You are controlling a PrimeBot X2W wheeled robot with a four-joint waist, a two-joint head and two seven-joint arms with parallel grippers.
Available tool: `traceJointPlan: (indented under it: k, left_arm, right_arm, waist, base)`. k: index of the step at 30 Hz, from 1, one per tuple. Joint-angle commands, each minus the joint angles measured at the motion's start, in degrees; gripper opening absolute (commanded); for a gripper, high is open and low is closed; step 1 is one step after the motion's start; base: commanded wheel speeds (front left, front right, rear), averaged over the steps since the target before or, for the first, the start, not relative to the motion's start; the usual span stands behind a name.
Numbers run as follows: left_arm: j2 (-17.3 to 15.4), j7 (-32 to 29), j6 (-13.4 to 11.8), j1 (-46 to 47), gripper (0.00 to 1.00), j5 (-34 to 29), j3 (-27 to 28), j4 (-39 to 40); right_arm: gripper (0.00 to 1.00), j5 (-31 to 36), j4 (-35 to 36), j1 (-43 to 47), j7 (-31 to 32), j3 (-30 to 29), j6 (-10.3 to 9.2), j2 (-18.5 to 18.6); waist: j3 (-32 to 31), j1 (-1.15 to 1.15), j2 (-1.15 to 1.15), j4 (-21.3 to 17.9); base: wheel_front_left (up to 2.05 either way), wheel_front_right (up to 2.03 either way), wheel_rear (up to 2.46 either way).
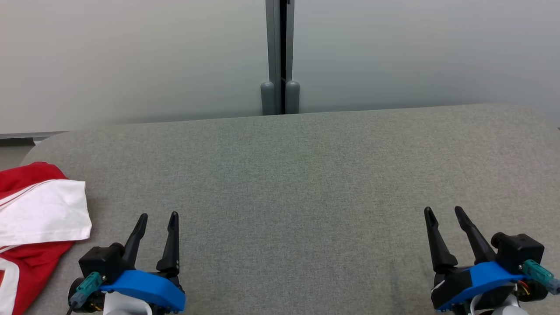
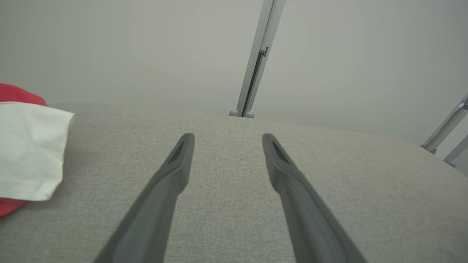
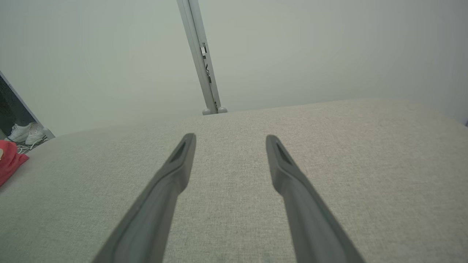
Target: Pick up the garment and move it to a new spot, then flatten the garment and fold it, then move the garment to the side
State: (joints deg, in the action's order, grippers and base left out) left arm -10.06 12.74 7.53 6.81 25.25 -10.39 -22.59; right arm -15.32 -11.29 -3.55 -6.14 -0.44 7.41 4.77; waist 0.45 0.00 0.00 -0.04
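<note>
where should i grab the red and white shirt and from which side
Probably by the free edge of the white flap on the garment: it lies on top of the red cloth, facing the left gripper. Come from its right side, low over the grey fabric surface, open jaws astride that edge.

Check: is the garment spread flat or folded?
Folded over, not spread: the garment lies in overlapping red and white layers, partly cut off.

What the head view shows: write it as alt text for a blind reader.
A red and white garment lies bunched at the left edge of a grey fabric surface. The left gripper and right gripper sit open and empty at the lower corners.
</note>
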Motion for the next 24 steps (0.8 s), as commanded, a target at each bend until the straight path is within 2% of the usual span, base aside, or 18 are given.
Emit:
traceJointPlan:
  k: [1, 20, 24]
  left_arm:
    - [-0.2, 0.6, -0.1, 1.1, 1.0, -1.3, -0.1, -0.1]
    - [0.0, 2.6, -0.1, 1.3, 1.0, -7.8, -0.2, -1.8]
    - [0.2, 2.5, -0.1, 1.2, 1.0, -7.6, 0.2, -1.9]
  right_arm:
    - [1.0, 1.4, 0.1, -0.3, -0.4, 0.1, 0.12, -0.1]
    - [1.0, 7.8, -0.3, 0.3, -2.2, -0.6, 0.09, -0.9]
    - [1.0, 7.3, -0.4, 0.4, -2.3, -0.9, 0.09, -1.0]
  waist:
    - [0.0, 0.0, 0.0, 0.0]
    - [0.6, 0.0, 0.0, 0.0]
    - [0.7, 0.0, 0.0, 0.0]
  base:
    - [0.0, 0.0, 0.0]
    - [0.0, 0.0, 0.0]
    - [0.0, 0.0, 0.0]
